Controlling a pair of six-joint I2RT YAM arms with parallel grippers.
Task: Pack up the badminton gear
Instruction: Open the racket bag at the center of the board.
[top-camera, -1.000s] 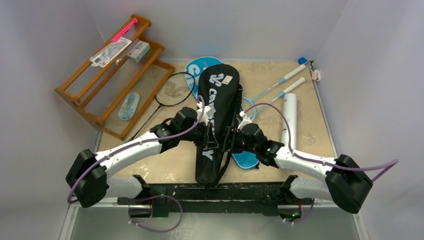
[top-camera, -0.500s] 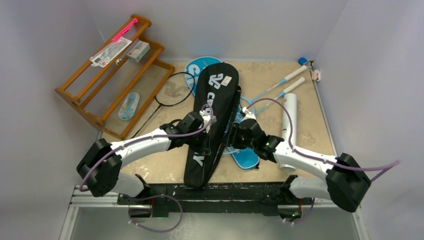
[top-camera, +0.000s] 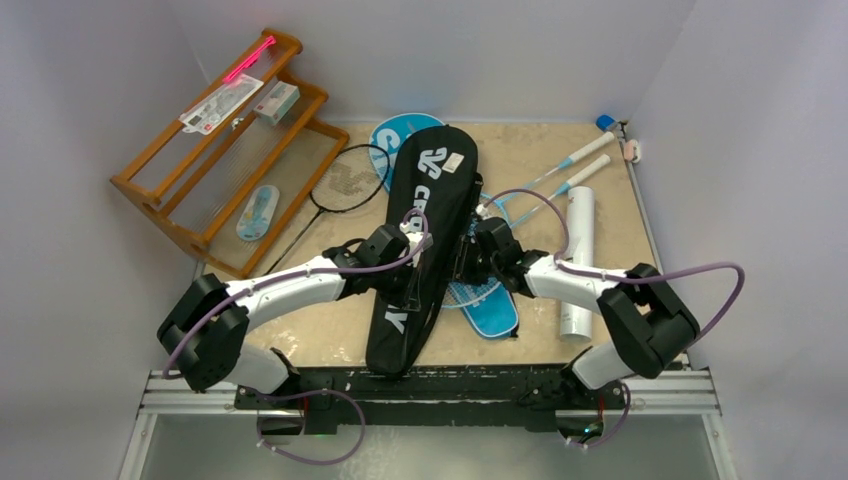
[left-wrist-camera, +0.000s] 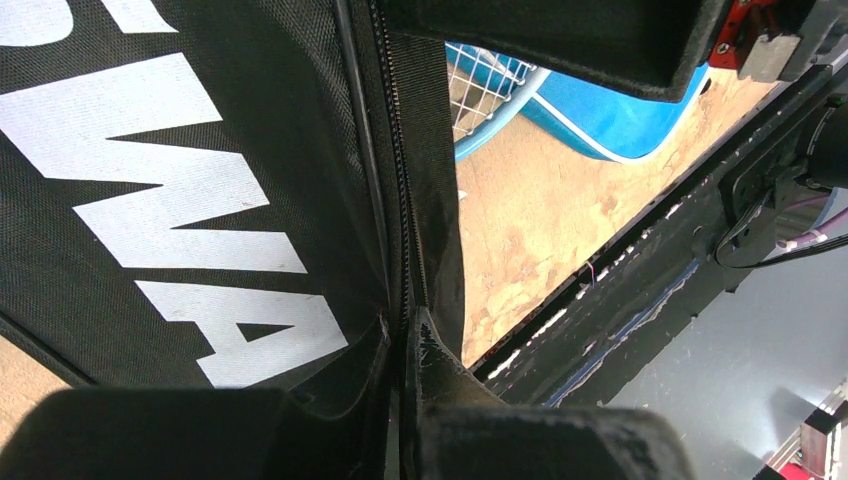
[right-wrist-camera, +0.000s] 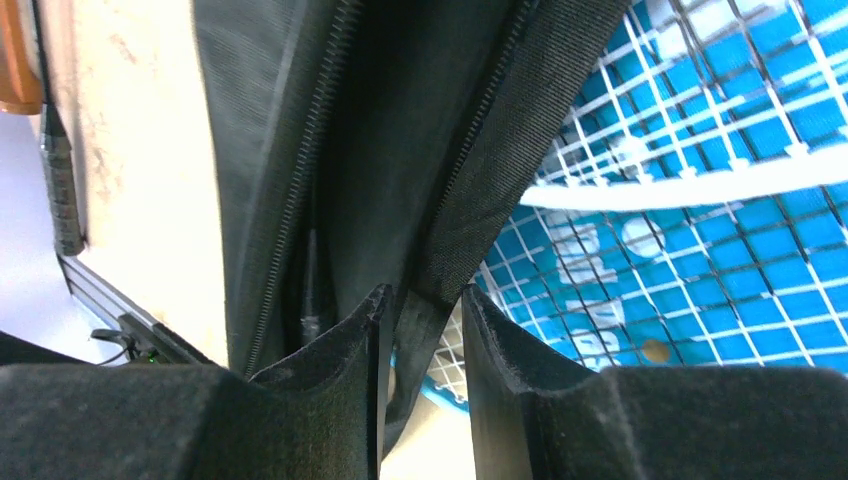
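Top external view: black cover (top-camera: 425, 230) lies mid-counter, running from the far edge to the near edge, on top of the blue cover (top-camera: 495, 315) and the heads of the light-blue rackets (top-camera: 560, 175), whose handles point at the far right corner. The black racket (top-camera: 345, 180) is loose toward the far left, beside the wooden rack (top-camera: 220, 150). The white tube (top-camera: 578, 260) is laid along the right edge.

Left pincer (left-wrist-camera: 403, 335) is pressed together on the cover's zipper seam. Right pincer (right-wrist-camera: 425, 300) is narrowly parted around the opened flap edge; no clamp is seen.

Progress is judged early: the cover is unzipped, nothing is seen packed, and rackets, tube and blue cover are left. Shuttlecocks are not made out.

Open room is limited to the counter's (top-camera: 330, 330) near left; the right edge and far left are crowded.
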